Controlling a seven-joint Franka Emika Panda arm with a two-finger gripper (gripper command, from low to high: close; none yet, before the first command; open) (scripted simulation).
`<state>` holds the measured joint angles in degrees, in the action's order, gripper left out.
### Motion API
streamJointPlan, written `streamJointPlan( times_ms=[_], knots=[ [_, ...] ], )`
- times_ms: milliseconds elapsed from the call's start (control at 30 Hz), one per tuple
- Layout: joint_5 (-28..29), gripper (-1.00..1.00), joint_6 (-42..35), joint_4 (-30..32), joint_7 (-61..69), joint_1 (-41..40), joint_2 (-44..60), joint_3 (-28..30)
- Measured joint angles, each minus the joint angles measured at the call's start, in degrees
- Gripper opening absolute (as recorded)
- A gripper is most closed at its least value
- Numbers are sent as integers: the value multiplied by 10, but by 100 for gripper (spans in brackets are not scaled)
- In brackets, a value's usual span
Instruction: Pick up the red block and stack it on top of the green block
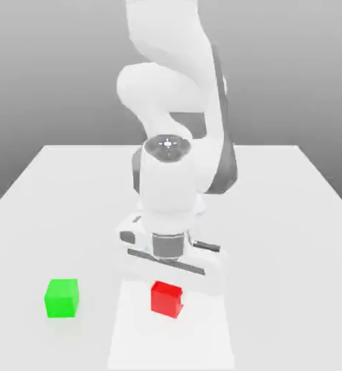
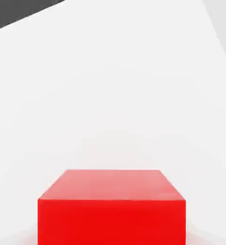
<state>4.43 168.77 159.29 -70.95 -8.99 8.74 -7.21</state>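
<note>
green block sits free on the table, at the exterior view's left | red block right of it, well apart, under the hand | gripper pinching red block | step: grasp made, judged | next: lift straight, carry left over green, lower squarely | path between looks unobstructed

The red block sits on the table, directly under the end effector; the green block lies well apart toward the exterior view's left.
</note>
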Motion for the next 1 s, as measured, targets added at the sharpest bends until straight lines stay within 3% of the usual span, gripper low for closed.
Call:
streamJointPlan(
  times_ms=[300, 400, 667, 967, 1000],
  knots=[
    [-44, -100, -71, 15, 34, -7, -83, -18],
    [-47, -100, -93, 11, 22, 2, -98, 8],
    [-42, -100, -161, -45, -81, -175, -110, 100],
    [-50, -100, -67, -57, -87, -190, -4, 89],
    [-51, 100, -58, -57, -85, -191, 5, 88]
  ],
)
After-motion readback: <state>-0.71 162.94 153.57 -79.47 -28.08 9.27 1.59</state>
